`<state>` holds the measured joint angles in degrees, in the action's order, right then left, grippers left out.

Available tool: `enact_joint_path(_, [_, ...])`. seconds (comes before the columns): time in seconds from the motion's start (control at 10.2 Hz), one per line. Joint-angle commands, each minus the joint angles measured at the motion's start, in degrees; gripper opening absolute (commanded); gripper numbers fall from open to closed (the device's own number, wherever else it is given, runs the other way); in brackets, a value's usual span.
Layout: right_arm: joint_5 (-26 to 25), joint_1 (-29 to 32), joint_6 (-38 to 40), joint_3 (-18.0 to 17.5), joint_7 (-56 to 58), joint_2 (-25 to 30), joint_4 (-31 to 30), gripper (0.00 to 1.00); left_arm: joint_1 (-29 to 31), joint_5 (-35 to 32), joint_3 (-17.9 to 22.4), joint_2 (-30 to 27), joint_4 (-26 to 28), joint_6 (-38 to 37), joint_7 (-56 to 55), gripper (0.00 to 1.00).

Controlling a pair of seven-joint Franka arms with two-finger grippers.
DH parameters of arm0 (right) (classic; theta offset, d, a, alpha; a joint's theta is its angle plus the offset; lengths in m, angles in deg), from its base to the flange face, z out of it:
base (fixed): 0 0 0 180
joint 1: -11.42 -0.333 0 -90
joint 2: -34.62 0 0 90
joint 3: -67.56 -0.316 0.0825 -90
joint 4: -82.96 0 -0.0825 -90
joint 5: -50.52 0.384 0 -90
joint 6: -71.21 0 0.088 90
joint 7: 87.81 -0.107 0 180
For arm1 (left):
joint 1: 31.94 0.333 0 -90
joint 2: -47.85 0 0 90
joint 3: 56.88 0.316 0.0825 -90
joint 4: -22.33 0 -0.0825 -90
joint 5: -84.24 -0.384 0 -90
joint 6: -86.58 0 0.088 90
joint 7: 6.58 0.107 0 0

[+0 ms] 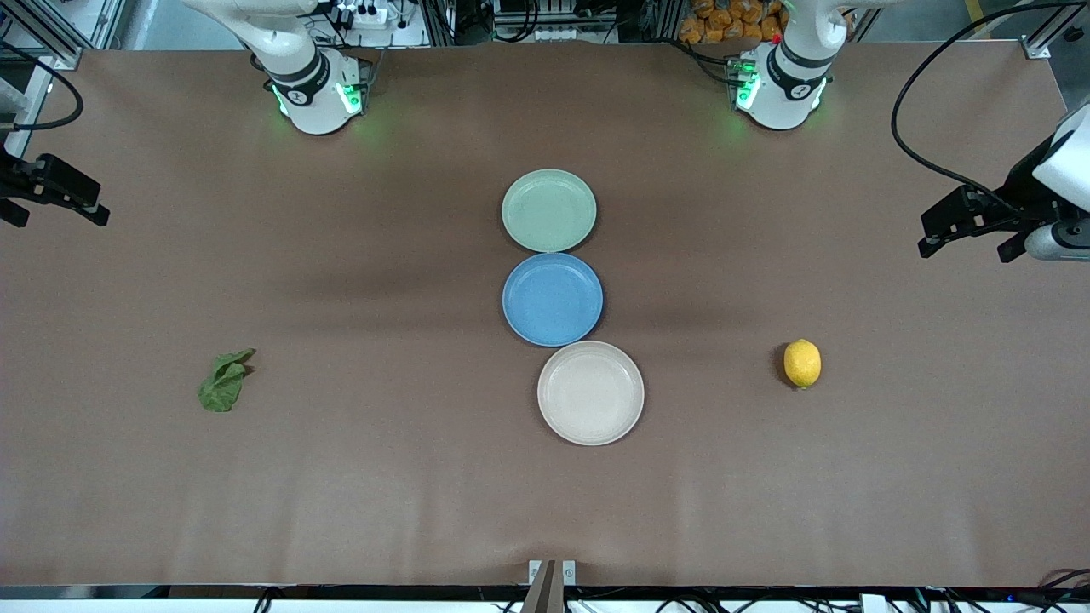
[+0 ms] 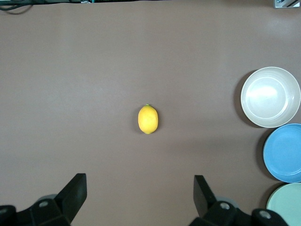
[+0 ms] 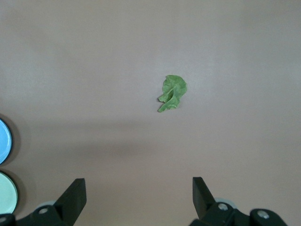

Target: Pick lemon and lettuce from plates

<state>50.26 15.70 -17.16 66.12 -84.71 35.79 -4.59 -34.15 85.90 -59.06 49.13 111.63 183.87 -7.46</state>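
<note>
Under spread left hand: lemon, apart.

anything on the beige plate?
Nothing. The beige plate is bare, its whole inside showing. The lemon and the lettuce lie on the table.

Bare bench all around the lemon toward the left arm's end, nothing touching it, open approach from above and every side. Same around the lettuce toward the right arm's end, lying flat and alone. Down the middle, a row of three plates edge to edge: mint plate farthest from the front camera, blue plate between, cream plate nearest, all well apart from both items. Left gripper and right gripper up over the bench ends, jaws spread wide
</note>
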Motion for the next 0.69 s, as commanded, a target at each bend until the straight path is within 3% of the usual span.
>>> enact_joint_path(0.0, [-0.8,0.0,1.1,0.0,0.5,-0.4,1.3,1.0,0.9,-1.1,-0.8,-0.2,-0.7,-1.2,0.8,1.0])
enact_joint_path(0.59, [-0.8,0.0,1.2,0.1,0.5,-0.4,1.2,1.0,2.2,-0.7,-0.9,0.8,-0.8,-1.2,0.8,1.0])
